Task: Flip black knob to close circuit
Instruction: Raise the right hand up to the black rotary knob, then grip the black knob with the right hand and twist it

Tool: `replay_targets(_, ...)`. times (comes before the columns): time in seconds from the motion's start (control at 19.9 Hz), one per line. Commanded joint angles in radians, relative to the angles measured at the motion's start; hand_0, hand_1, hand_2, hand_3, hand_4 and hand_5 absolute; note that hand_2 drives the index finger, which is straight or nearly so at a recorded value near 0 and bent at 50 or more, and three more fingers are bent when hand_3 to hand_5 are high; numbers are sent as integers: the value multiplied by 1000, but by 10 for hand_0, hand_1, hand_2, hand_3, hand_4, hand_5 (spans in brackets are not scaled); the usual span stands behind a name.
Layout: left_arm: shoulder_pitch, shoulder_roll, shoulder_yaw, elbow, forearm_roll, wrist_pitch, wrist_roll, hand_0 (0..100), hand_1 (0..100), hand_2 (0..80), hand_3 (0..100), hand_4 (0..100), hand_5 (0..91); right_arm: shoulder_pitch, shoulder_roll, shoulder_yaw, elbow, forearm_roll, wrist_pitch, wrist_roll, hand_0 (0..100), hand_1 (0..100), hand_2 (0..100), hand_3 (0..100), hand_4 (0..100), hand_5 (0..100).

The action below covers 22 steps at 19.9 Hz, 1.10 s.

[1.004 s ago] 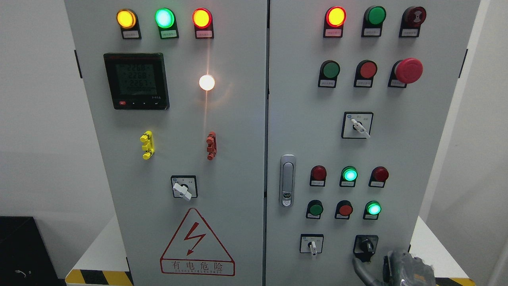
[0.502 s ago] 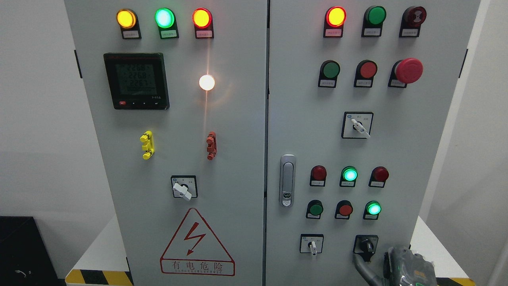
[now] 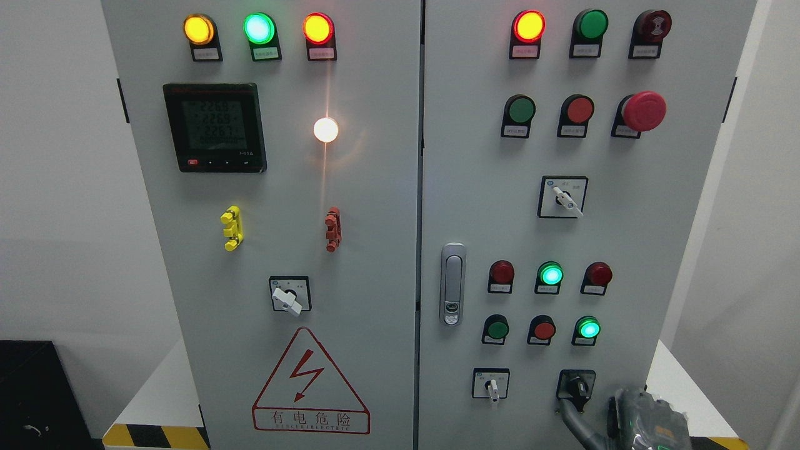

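Right hand point(image 3: 647, 422) at the lower right corner, cut off by the bottom edge, grey and dark with green glints on its shell; only the upper part in view. One long grey finger point(image 3: 572, 420) reaching up and to the left from the hand, its tip touching or just beneath the black knob point(image 3: 578, 387); contact hard to confirm. Other fingers out of frame, so open or closed: cannot tell, and nothing visibly grasped. Black knob just up and left of the hand, on the lower right of the grey cabinet point(image 3: 400, 187), set in a black square plate. Long axis of its handle close to vertical, leaning slightly, lower end pointing down toward the fingertip; dark on dark, so exact direction hard to read. Left of the hand and level with the knob, a small white selector switch point(image 3: 492, 387) pointing straight down. Above the hand, a row with a lit green lamp point(image 3: 588, 328), then higher another lit green lamp point(image 3: 550, 274) between two dark red ones. Far above the hand, a red mushroom button point(image 3: 644, 111). Well to the left of the hand, a red triangular warning sign point(image 3: 310, 384). Labels under the lamps too small to read. Left hand nowhere in view.
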Motion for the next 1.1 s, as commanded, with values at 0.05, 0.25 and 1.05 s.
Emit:
replay_targets(0.05, 6, 0, 0, 0, 0, 0, -1, 120, 556, 0, 0, 0, 0, -2, -2, -34, 12, -4, -1, 0, 0, 0, 929, 1000, 985, 1000)
replay_targets(0.25, 6, 0, 0, 0, 0, 0, -1, 120, 556, 0, 0, 0, 0, -10, -2, -46, 17, -7, -1, 0, 0, 0, 929, 1000, 985, 1000)
replay_targets(1.05, 6, 0, 0, 0, 1, 0, -1, 120, 556, 0, 0, 0, 0, -12, -2, -73, 15, -13, -1, -2, 0, 0, 925, 1000, 984, 1000)
